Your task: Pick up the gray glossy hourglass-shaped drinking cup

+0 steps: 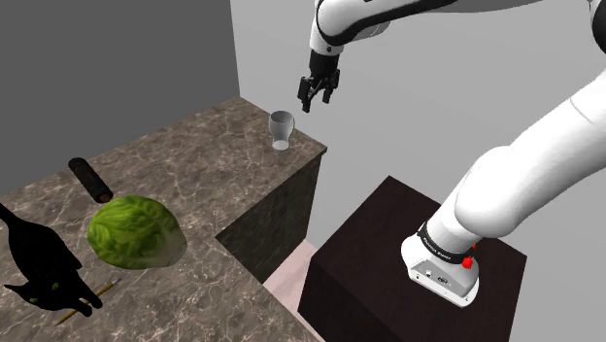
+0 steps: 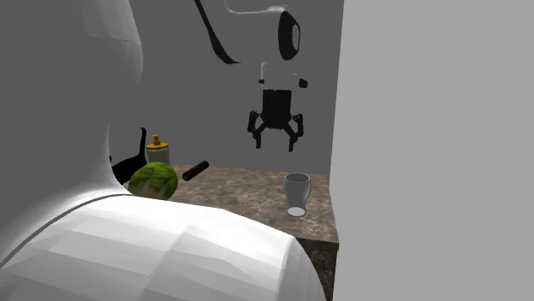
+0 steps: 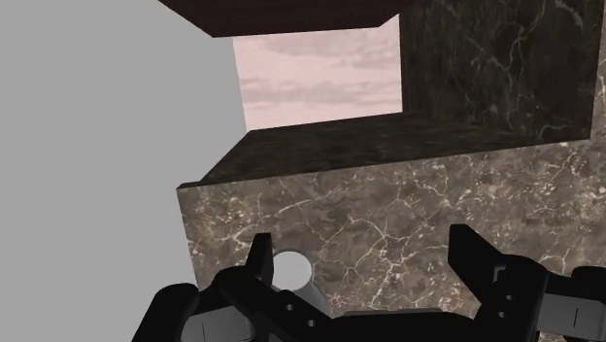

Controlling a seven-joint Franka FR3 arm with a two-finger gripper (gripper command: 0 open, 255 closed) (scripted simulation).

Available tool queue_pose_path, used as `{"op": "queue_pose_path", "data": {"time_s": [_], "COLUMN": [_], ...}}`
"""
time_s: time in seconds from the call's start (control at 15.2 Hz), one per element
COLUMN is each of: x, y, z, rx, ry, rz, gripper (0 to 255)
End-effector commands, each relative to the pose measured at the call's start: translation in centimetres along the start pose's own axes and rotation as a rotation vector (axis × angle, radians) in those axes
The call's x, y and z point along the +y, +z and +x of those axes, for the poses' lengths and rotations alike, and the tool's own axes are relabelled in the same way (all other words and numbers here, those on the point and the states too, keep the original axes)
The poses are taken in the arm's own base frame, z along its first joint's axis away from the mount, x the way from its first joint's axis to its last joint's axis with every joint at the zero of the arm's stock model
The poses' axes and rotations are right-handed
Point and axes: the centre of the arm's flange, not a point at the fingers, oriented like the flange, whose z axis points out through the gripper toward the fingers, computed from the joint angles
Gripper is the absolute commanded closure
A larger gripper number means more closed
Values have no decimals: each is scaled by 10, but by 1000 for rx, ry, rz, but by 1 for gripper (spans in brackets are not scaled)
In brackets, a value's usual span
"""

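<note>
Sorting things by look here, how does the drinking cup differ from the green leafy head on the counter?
The cup is pale grey, the leafy head green. The cup is slim, waisted, upright; the head a bulkier dome. The cup stands near the counter's corner, the head farther along. Both rest on it.

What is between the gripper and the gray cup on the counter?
Nothing visible: the black gripper hangs open above the gray glossy hourglass-shaped cup, only air between them. The green leafy head lies well aside.
</note>
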Motion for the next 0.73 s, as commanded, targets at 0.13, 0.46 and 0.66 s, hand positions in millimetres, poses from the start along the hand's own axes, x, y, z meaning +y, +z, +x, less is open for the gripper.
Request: {"op": "queue_pose_path", "data": {"time_s": [0.13, 0.46, 0.66], "x": [2, 6, 8], "y": [35, 75, 99], "z": [43, 94, 125], "rx": [7, 16, 20], "ry": [8, 19, 25], "rz": [10, 23, 31], "gripper": [0, 0, 0]}}
